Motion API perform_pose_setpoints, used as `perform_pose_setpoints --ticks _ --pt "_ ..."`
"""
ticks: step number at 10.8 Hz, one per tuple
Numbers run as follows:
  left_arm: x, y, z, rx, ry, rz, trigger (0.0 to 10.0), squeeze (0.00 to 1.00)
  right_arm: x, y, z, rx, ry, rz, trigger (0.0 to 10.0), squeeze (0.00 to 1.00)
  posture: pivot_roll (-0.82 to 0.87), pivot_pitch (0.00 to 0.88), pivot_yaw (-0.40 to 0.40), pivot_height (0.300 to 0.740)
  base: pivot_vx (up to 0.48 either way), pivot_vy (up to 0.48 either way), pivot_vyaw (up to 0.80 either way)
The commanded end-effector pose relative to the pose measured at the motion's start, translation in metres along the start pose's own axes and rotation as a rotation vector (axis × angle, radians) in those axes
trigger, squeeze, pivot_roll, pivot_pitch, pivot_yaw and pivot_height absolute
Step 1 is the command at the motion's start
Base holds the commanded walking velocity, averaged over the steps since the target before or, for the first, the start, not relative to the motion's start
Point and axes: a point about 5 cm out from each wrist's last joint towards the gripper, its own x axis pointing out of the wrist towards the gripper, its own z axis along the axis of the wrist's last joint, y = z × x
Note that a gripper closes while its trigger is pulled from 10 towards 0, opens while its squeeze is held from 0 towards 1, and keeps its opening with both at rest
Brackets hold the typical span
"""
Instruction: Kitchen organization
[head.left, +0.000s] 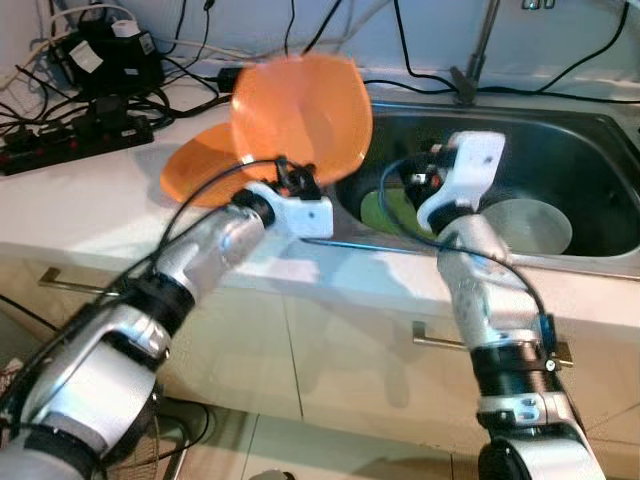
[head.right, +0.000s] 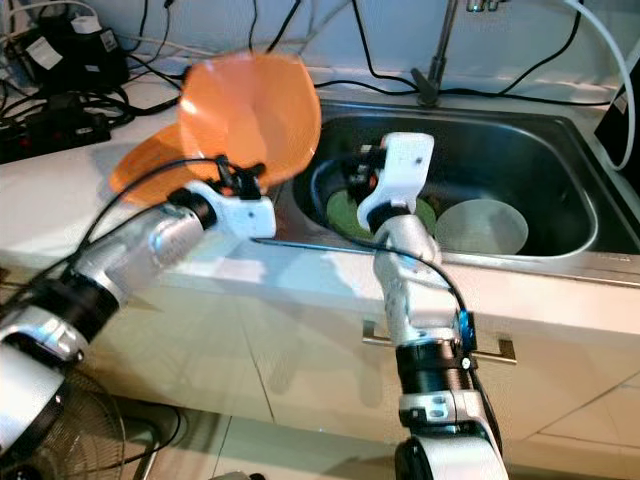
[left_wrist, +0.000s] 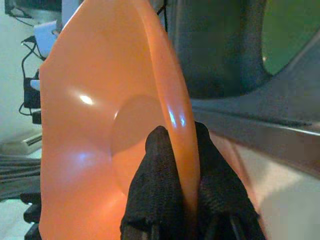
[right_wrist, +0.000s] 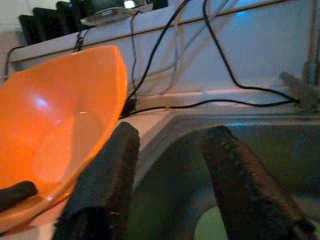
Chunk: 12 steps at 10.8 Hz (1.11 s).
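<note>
Above counter edge, left tool (left_wrist: 177, 150) pinches orange bowl (head.left: 300, 110) rim; right tool (right_wrist: 172, 165) spread.

**Crowded sink, cluttered back corner**

The orange bowl (head.left: 300, 110) hangs over the sink's (head.left: 590, 130) left rim. Inside the sink, a green plate (head.right: 345, 212) and a white bowl (head.left: 530, 225) take the floor. Cables (head.left: 80, 110) crowd the table's (head.left: 70, 210) back; its front lies open.

You get bright, even indoor light in both eye views; the raised translucent orange plastic bowl (head.left: 302, 112) is motion-blurred w/ soft edges. A small white glare spot sits on its inside in the left wrist view. The stainless steel sink basin (head.right: 520, 160) reads dark. Right wrist view's dimmer, bluish, w/ near black fingers (right_wrist: 102, 185) out of focus.
</note>
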Motion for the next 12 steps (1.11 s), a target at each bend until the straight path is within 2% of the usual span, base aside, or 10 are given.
perform_pose_setpoints --ticks 1,4,5,6,10,11,12 --pt "0.001 0.006 0.009 -0.025 -0.029 0.034 10.0 0.0 0.004 0.004 0.01 0.05 -0.027 0.028 10.0 1.0 0.11 0.006 0.052 0.74 0.0 0.0 0.0" --pt "0.0 0.005 0.02 -0.007 -0.071 0.037 10.0 0.0 0.006 0.008 0.011 0.114 -0.014 0.063 10.0 1.0 0.11 0.0 0.047 0.74 0.0 0.0 0.0" --pt "-0.001 0.005 0.024 -0.005 -0.085 0.039 10.0 0.0 0.006 0.011 0.009 0.124 0.004 0.083 10.0 0.91 0.11 0.0 0.048 0.74 0.0 0.0 0.0" --pt "-0.001 0.005 0.027 -0.001 -0.098 0.045 10.0 0.0 0.006 0.012 0.006 0.125 0.019 0.086 10.0 0.0 0.12 0.0 0.046 0.74 0.0 0.0 0.0" --pt "-0.006 0.005 0.036 0.049 -0.162 0.046 10.0 0.0 0.006 0.012 0.002 0.138 0.047 0.074 10.0 0.0 0.12 0.0 0.046 0.74 0.0 0.0 0.0" --pt "-0.008 0.003 0.035 0.076 -0.172 0.034 10.0 0.0 0.006 0.012 0.002 0.139 0.048 0.074 8.3 0.0 0.12 0.0 0.046 0.74 0.0 0.0 0.0" --pt "-0.012 0.001 0.03 0.107 -0.174 0.021 10.0 0.0 0.006 0.012 0.001 0.14 0.049 0.073 3.1 0.0 0.12 0.0 0.044 0.74 0.0 0.0 0.0"
